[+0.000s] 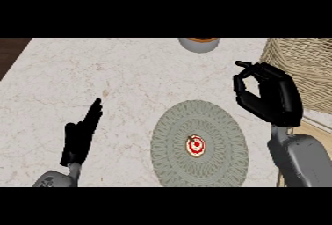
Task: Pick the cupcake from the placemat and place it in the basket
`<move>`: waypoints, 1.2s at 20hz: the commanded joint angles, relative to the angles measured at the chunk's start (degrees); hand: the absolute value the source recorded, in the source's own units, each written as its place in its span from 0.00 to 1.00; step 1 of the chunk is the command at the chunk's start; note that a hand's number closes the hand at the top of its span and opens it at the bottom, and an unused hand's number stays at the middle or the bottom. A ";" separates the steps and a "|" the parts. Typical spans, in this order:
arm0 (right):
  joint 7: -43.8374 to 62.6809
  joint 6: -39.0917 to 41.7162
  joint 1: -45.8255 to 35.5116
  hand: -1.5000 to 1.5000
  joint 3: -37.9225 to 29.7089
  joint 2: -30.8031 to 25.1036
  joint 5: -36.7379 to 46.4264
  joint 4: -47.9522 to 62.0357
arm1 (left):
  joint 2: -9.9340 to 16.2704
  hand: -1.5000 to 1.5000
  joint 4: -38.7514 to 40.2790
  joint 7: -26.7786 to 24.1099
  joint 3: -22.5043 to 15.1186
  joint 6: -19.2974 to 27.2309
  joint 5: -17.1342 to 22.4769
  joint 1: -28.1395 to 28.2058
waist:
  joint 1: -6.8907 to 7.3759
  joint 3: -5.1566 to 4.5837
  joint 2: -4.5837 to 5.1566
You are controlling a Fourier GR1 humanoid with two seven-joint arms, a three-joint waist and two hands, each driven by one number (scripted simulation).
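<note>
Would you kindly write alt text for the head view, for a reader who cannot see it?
A cupcake sits on a round grey placemat on a marble counter, untouched. The right hand, fingers curled and empty, is beside a wicker basket at right; the left hand rests open at lower left. A bowl shows at the far edge.

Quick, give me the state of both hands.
Left hand: open, fingers straight, holding nothing.
Right hand: shut, fingers curled, holding nothing; the cupcake is on the placemat.

Grey bowl [199,44] — marble counter [97,79]
</note>
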 commanded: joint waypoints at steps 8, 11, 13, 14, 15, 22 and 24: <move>25.06 -18.18 -11.48 0.00 17.89 3.78 27.69 11.13 | 2.11 0.50 5.05 7.00 1.11 -3.69 4.48 6.34 | -2.68 -0.55 -0.86; 35.78 -14.55 -16.72 0.00 19.23 -1.93 33.52 12.35 | 3.25 0.50 4.09 6.81 2.25 -3.90 4.97 7.34 | -3.72 -0.74 -1.76; 42.71 -9.57 -20.79 0.00 20.14 -4.78 35.25 11.52 | 3.55 0.50 3.78 7.59 2.39 -3.71 5.17 8.36 | -4.33 -0.60 -2.06; 45.75 -6.68 -22.08 0.00 20.89 -6.46 36.11 11.50 | 3.34 0.50 3.77 7.02 2.87 -3.94 5.75 8.85 | -4.61 -0.54 -1.94; 48.56 -3.12 -24.51 0.00 21.45 -7.41 35.93 10.46 | 3.05 0.50 4.30 6.77 2.67 -3.66 5.45 9.27 | -4.88 -0.53 -1.96; 67.42 20.65 -35.83 0.00 20.05 -11.98 24.45 1.63 | 4.42 0.50 3.04 7.24 4.12 -4.06 6.22 10.66 | -6.62 -0.16 -2.24; 71.75 26.52 -37.74 0.00 19.11 -11.76 18.75 2.08 | 3.99 0.50 2.55 6.83 4.26 -4.21 6.52 10.51 | -6.13 -0.09 -1.76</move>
